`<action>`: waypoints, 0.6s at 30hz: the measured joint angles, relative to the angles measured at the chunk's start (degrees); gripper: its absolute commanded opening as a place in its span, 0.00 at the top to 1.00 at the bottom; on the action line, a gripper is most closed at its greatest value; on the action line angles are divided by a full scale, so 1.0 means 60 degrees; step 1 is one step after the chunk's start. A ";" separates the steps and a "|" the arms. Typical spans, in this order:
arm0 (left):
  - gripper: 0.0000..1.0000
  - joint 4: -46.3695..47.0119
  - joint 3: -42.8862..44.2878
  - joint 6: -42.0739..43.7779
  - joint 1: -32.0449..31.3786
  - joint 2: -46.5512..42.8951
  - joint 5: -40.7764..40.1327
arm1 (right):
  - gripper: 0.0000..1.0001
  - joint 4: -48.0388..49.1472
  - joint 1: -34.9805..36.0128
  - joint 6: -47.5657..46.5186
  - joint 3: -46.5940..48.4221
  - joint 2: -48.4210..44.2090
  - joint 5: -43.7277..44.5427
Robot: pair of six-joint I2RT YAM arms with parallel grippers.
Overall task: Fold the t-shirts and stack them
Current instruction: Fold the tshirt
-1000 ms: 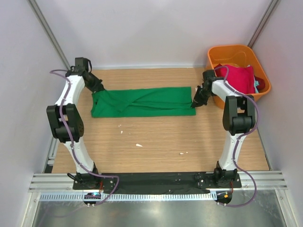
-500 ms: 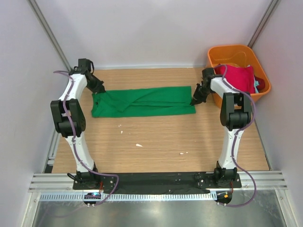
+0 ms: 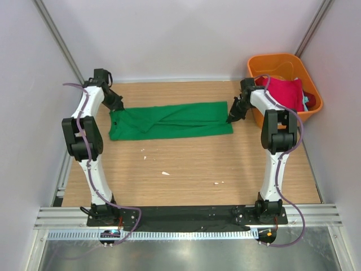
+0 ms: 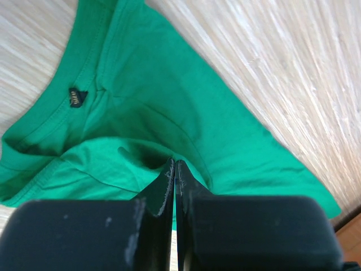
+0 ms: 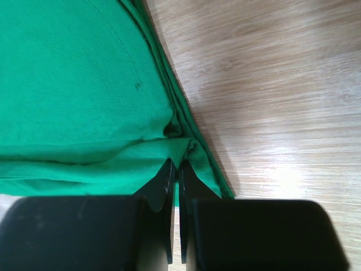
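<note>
The green t-shirt (image 3: 169, 120) is spread lengthwise beside the orange bin (image 3: 276, 56), its bin-side end pinched by the closed right gripper (image 3: 230, 117), its far end by the closed left gripper (image 3: 117, 107). Under uneven pulling, cloth could be lost from either pinch.

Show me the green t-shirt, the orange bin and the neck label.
green t-shirt (image 3: 169, 121): top view, middle of the cloth.
orange bin (image 3: 276, 55): top view, far rim.
neck label (image 4: 75, 97): left wrist view, tag's centre.
</note>
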 measured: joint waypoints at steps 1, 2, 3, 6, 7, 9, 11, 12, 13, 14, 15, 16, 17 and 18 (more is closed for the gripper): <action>1.00 -0.0055 0.0000 -0.0040 0.0004 0.0011 -0.0047 | 0.93 -0.0022 0.0000 0.0000 0.0044 0.0029 0.0007; 1.00 -0.0098 0.0000 -0.0066 0.0011 0.0011 -0.0076 | 0.92 -0.0029 -0.0004 0.0000 0.0069 0.0044 0.0007; 1.00 -0.0142 0.0000 -0.0084 0.0018 0.0015 -0.0098 | 0.91 -0.0044 -0.0011 0.0000 0.0091 0.0047 0.0007; 1.00 -0.0240 0.0000 -0.0120 0.0044 0.0011 -0.0277 | 0.91 -0.0073 -0.0044 0.0007 0.0175 0.0058 0.0004; 1.00 -0.0262 0.0000 -0.0127 0.0055 0.0011 -0.0328 | 0.90 -0.0073 -0.0055 0.0022 0.0208 0.0066 0.0000; 1.00 -0.0284 0.0000 -0.0149 0.0080 0.0011 -0.0397 | 0.90 -0.0069 -0.0069 0.0066 0.0273 0.0076 -0.0007; 1.00 -0.0288 -0.0004 -0.0186 0.0098 0.0011 -0.0426 | 0.87 -0.0102 -0.0080 0.0109 0.0426 0.0138 -0.0025; 1.00 -0.0288 -0.0004 -0.0200 0.0106 0.0011 -0.0426 | 0.84 -0.0106 -0.0080 0.0127 0.0543 0.0200 -0.0044; 1.00 -0.0284 -0.0004 -0.0222 0.0109 0.0011 -0.0423 | 0.80 -0.0106 -0.0084 0.0153 0.0678 0.0288 -0.0058; 1.00 -0.0280 -0.0004 -0.0244 0.0113 0.0011 -0.0423 | 0.77 -0.0102 -0.0084 0.0164 0.0798 0.0361 -0.0084; 1.00 -0.0273 -0.0011 -0.0277 0.0113 0.0011 -0.0419 | 0.73 -0.0091 -0.0087 0.0171 0.0911 0.0452 -0.0124; 1.00 -0.0273 -0.0018 -0.0302 0.0113 0.0011 -0.0419 | 0.66 -0.0084 -0.0095 0.0186 0.1013 0.0525 -0.0182; 1.00 -0.0251 -0.0033 -0.0306 0.0113 0.0011 -0.0419 | 0.63 -0.0047 -0.0106 0.0259 0.1126 0.0619 -0.0273; 1.00 -0.0219 -0.0051 -0.0306 0.0117 0.0011 -0.0419 | 0.59 0.0022 -0.0109 0.0288 0.1206 0.0681 -0.0331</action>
